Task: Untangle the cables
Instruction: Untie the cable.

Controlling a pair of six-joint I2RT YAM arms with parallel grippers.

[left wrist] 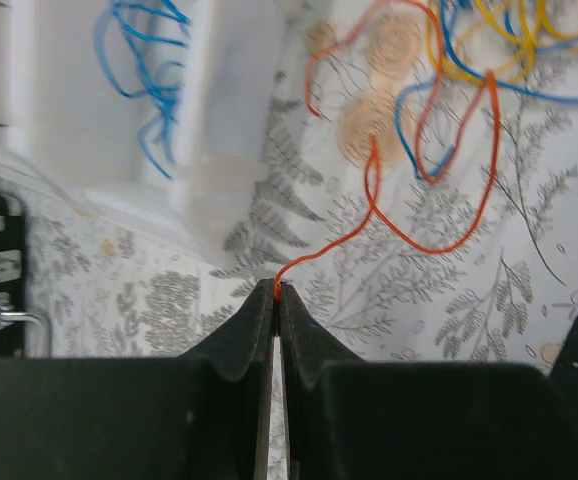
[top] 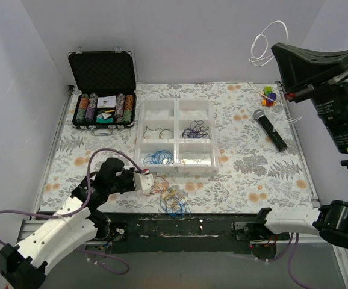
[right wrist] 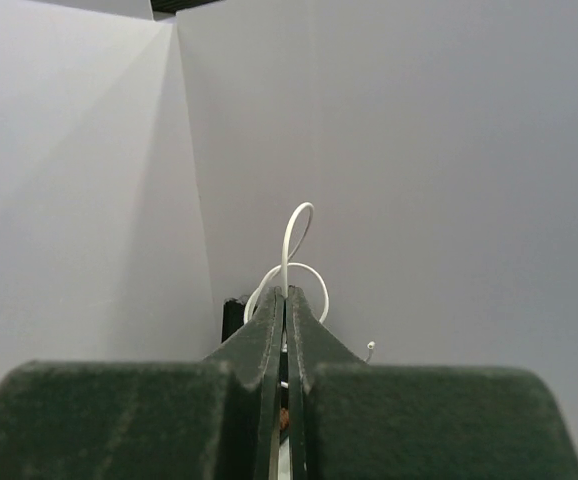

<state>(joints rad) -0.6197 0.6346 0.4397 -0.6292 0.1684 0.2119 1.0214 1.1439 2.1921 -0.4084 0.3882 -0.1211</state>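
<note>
Near the table's (top: 252,174) front edge, before the tray (top: 175,123), cables (top: 173,200) lie loosely tangled: light, limp, snag-prone. Best taken by free ends; left gripper (left wrist: 275,290) pinches the tip of an orange strand (left wrist: 373,180); right gripper (right wrist: 285,300) closed, holding up a white cable.

I work in a lab test cell: plain pale walls (top: 192,36) box in my floral-clothed bench (top: 240,174), which carries unrelated props: poker-chip case (top: 103,90), microphone (top: 269,128), and a compartment tray (top: 139,138) of cables.

Your left hand (left wrist: 275,295) is pinched closed on the end of a thin orange wire (left wrist: 372,185). The wire loops across the floral-patterned surface (left wrist: 389,320) up into a tangle of orange, yellow and blue wires (left wrist: 489,40). More blue wires (left wrist: 149,60) lie in the white plastic tray (left wrist: 219,100) at upper left.
</note>
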